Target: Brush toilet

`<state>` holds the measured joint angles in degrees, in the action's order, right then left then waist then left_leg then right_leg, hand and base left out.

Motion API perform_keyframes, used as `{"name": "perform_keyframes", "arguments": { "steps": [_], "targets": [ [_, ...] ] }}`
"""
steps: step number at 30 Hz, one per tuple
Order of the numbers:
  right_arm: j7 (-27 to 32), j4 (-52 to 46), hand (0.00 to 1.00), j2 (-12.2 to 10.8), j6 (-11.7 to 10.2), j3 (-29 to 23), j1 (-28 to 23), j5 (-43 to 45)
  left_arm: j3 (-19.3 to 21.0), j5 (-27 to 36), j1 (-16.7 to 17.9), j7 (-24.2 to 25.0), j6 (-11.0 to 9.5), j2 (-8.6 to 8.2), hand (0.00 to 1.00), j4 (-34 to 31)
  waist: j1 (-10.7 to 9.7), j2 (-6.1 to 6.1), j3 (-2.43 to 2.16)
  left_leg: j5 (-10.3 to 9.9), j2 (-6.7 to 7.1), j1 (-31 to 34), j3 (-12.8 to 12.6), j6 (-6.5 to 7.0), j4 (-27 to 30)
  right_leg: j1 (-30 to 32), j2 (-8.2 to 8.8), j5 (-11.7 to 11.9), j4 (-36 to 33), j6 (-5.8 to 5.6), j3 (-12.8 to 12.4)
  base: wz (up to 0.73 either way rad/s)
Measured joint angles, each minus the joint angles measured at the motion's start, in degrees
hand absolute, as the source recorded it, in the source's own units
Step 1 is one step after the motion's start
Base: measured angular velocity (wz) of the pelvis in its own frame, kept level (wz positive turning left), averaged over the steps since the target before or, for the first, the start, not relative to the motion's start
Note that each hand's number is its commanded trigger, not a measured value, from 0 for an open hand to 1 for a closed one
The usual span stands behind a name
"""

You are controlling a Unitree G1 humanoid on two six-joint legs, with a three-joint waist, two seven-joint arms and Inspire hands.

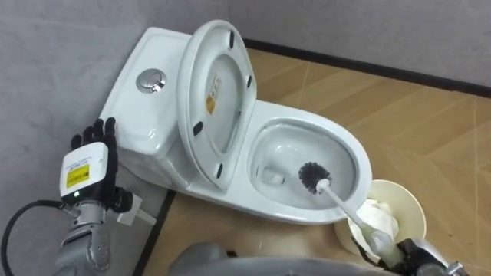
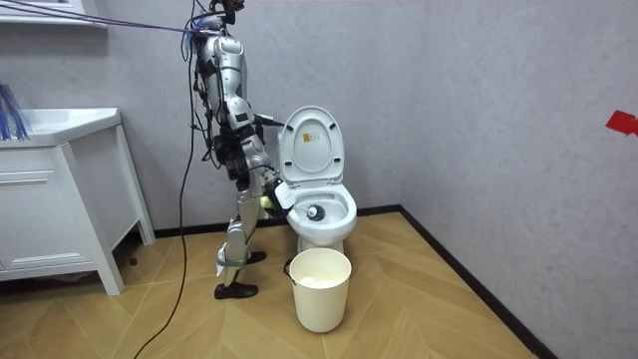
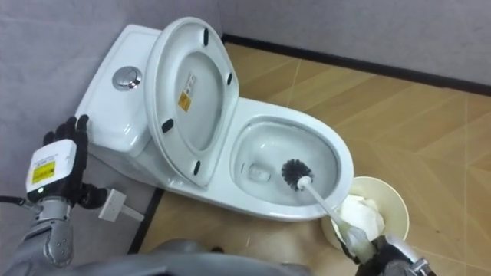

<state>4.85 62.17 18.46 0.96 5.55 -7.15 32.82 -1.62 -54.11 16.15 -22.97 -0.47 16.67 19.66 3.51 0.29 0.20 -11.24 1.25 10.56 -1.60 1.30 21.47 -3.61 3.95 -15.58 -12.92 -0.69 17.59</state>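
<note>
Stage: scrubbing is judged under way, since the bristles sit down inside the bowl.
Toilet (image 1: 253, 203): white, backed against a grey wall on a wood-pattern floor.
Seat and lid (image 1: 219, 100): both are raised and lean back toward the cistern (image 1: 146, 115), which leaves the bowl (image 1: 288, 146) open to the brush.
Toilet brush (image 1: 344, 205): the dark bristle head (image 1: 313, 177) is low in the bowl on its right side. The white handle slants up over the rim toward the lower right. Contact with the porcelain cannot be confirmed.
Right hand (image 1: 418, 258): at the lower right edge, closed round the thick end of the handle. It is well back from the rim, so the handle's length does the reaching, a hold judged to keep the hand clear of the bowl.
Left hand (image 1: 88, 165): fingers are straight and upright and carry nothing. It is near the cistern's side, judged parked out of the working arm's way.
Bin (image 1: 403, 207): cream, just beside the bowl and directly under the handle's grip end, with white material inside. Its purpose cannot be told.
Stance: the robot stands at the room view's left of the toilet, leaning toward it.
</note>
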Motion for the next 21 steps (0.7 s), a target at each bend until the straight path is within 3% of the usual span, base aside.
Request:
{"name": "perform_keyframes", "arguments": {
  "steps": [9, 12, 14, 18, 21],
  "targets": [
    [0.7, 3.8, 1.00, 1.1, -0.9, 4.6, 7.6, 3.2, -1.6, -0.2, -9.9, -3.4, -3.1, 1.23, 0.00, 1.6, 1.3, 0.83, 0.79, 0.2, -0.42, 8.8, 2.0, 0.45, 3.8, 8.3, -0.05, -0.1, -4.4, 0.17, 1.6, 0.06],
    [0.9, 4.8, 1.00, 2.7, -0.8, 8.7, 10.9, 5.3, -6.5, 0.3, -13.9, -4.9, -3.4, 4.64, 0.00, 5.9, 1.5, 1.71, 1.26, 0.5, -0.47, 12.9, 2.7, 0.87, 5.0, 12.0, 0.31, -0.1, -6.9, 0.16, 2.7, 0.09],
    [1.4, 5.2, 1.00, 2.9, -1.0, 9.2, 13.0, 6.4, -8.7, 0.7, -14.5, -4.9, -3.8, 5.82, 0.00, 7.7, 1.2, 1.97, 1.44, 0.8, -0.40, 14.4, 2.7, 1.11, 5.2, 14.3, 0.91, -0.1, -8.9, 0.13, 3.5, 0.04],
    [2.2, 6.5, 1.00, 3.1, -1.1, 9.6, 17.1, 8.5, -10.5, 0.6, -16.7, -5.9, -4.6, 6.22, 0.00, 8.6, 1.7, 1.86, 1.64, 2.1, -0.08, 18.9, 2.6, 1.67, 5.5, 20.0, 2.11, -0.4, -12.1, 0.06, 3.8, 0.00],
    [2.6, 6.2, 1.00, 4.8, -1.1, 11.9, 20.2, 9.7, -12.0, 0.5, -18.2, -7.6, -5.0, 7.59, 0.00, 9.0, 2.0, 1.80, 1.77, 2.9, 0.57, 22.1, 2.1, 2.23, 6.3, 24.3, 3.44, -0.9, -15.2, 0.11, 3.5, -0.03]
  ]
}}
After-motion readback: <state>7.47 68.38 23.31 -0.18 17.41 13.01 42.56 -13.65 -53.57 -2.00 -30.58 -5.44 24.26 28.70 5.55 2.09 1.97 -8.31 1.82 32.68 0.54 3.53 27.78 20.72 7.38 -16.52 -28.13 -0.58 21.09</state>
